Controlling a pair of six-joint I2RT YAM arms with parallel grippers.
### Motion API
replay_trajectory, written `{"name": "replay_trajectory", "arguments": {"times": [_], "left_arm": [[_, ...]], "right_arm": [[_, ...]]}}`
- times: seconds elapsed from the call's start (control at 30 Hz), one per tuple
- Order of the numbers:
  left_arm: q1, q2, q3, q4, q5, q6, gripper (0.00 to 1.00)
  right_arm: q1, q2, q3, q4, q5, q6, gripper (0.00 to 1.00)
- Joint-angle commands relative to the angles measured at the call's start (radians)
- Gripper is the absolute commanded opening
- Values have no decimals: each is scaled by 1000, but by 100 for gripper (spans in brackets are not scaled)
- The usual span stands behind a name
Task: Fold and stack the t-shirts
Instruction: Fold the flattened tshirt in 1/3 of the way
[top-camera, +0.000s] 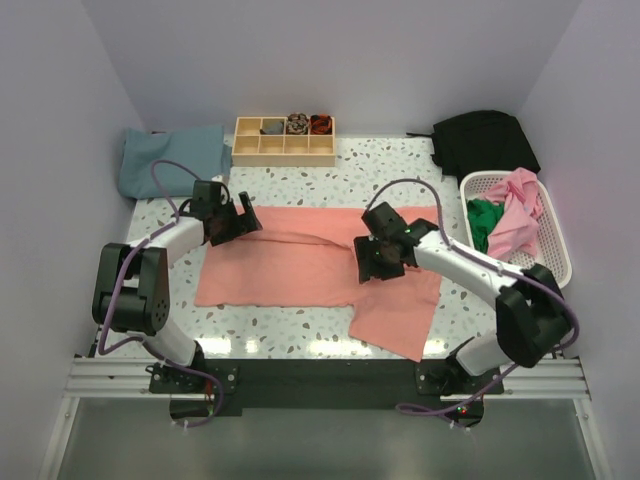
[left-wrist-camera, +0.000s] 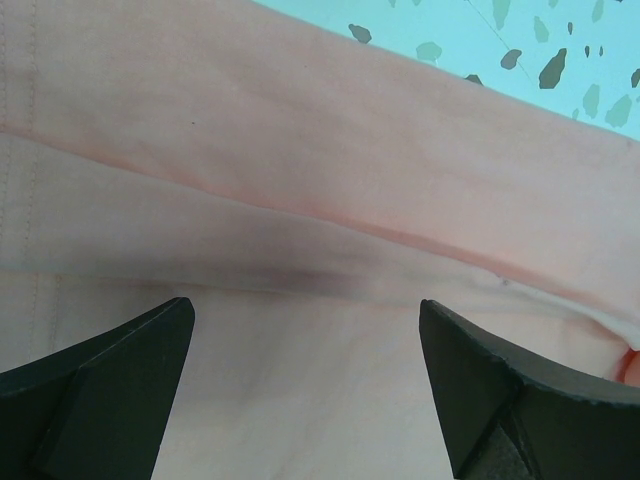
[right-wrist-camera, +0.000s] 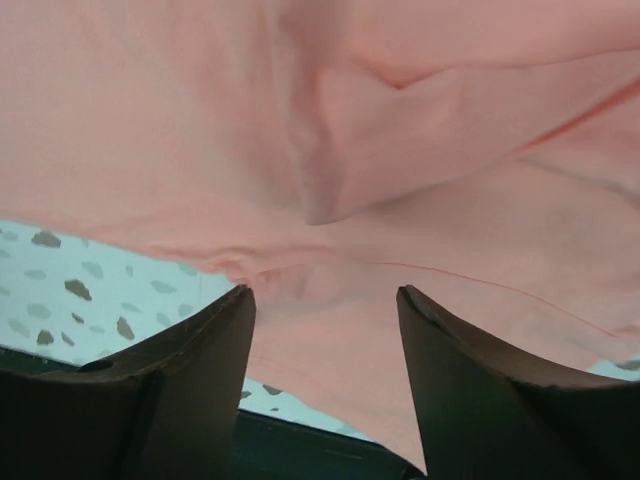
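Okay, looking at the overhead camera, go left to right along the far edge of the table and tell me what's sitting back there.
teal-blue t-shirt → wooden compartment tray → black fabric item

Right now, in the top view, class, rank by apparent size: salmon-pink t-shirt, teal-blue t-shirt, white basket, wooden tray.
1. salmon-pink t-shirt
2. white basket
3. teal-blue t-shirt
4. wooden tray
The last two look close.
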Motion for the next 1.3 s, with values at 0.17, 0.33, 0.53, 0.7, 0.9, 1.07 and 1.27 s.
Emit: {"name": "replay_trajectory", "arguments": {"times": [0.17, 0.33, 0.53, 0.7, 0.9, 1.07, 1.27], "left_arm": [[2, -19, 7, 35, 17, 9, 100], [0, -45, -11, 50, 24, 6, 100], [2, -71, -22, 46, 9, 9, 100], [2, -67, -17, 36, -2, 14, 100], [2, -42, -10, 43, 7, 12, 100], [2, -33, -8, 43, 21, 12, 100], [2, -27, -10, 44, 27, 14, 100]], "right_arm": [[-122, -80, 112, -14, 486, -8, 74], [-248, 113, 156, 136, 446, -47, 73], [-261, 293, 275, 148, 469, -56, 72], [-261, 290, 258, 89, 481, -39, 72], [-259, 161, 115, 54, 447, -24, 72], [-250, 66, 26, 35, 383, -5, 71], [-204, -43, -50, -17, 318, 28, 70]]}}
